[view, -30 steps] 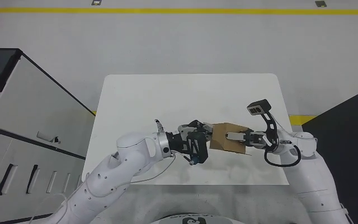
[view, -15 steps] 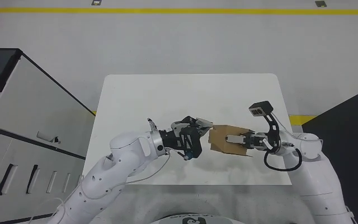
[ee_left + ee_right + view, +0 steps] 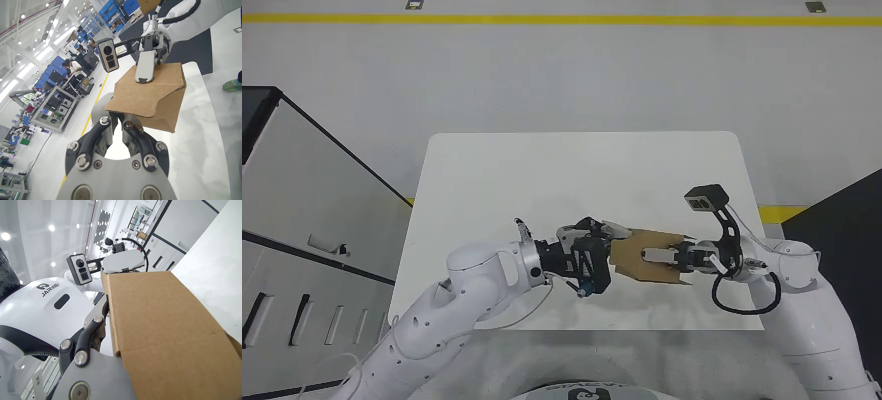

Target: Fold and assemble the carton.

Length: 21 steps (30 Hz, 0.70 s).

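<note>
Found the carton (image 3: 647, 258) half-formed, brown and loose at one end, over the near part of the desk (image 3: 582, 170) and a little right of its middle, spanning the gap between the two grippers. Noted a rounded flap (image 3: 130, 108) sticking out from the open end toward the left arm, not yet tucked. Saw the right gripper (image 3: 670, 254) clamped on the carton's upper wall, one white finger (image 3: 144, 72) flat on the upper panel. Found the left gripper (image 3: 121, 122) right at the flap's free edge; its jaws were shut, but could not tell whether closed on the cardboard or merely set against it, with the contact hidden under the flap itself.

Judged the main risk as the flap buckling off its crease: pushed from the edge without a firm hold, likely to bend mid-panel instead of along the score. Judged a second risk at the right side: held by a single wall, liable to pivot or slide in that grip under a sideways push from the left, skewing the body out of square. Feared a crushed corner too, given thin board and a hollow, unsupported shape. Counted the closeness of the two grippers as a further hazard, leaving little room before a knock. Rated a tear at the flap's notch as possible under too hard a pull.
</note>
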{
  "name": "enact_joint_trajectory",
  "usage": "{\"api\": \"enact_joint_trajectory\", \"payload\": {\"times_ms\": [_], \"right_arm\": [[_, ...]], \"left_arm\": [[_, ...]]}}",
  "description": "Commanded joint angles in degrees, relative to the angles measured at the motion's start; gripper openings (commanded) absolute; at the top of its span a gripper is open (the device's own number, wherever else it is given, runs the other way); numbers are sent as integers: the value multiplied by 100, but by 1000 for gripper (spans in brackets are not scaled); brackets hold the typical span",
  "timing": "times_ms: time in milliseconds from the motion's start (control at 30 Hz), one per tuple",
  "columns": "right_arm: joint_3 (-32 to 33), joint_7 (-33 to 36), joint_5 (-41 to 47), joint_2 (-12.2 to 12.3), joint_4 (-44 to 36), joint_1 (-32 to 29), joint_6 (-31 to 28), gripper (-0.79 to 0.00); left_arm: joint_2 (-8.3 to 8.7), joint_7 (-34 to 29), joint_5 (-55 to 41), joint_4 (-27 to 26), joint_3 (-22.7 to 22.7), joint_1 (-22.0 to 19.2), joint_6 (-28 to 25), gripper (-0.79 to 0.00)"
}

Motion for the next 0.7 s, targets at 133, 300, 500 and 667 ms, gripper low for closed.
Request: {"api": "enact_joint_trajectory", "payload": {"times_ms": [133, 300, 500, 667], "right_arm": [[-32, -60, 30, 57, -11, -21, -60, -785], [-86, -73, 62, 102, -23, -22, -73, -785], [-176, -91, 72, 148, -8, 12, -91, -785], [-220, -106, 100, 185, 26, 17, -106, -785]], "left_arm": [[-3, -29, 0, -7, 15, 1, -4, -785], [-6, -18, -12, -55, 49, 11, -36, -785], [-33, 4, -17, -15, 192, -58, -69, -785], [-46, 6, -5, 54, 239, -105, -59, -785]]}}
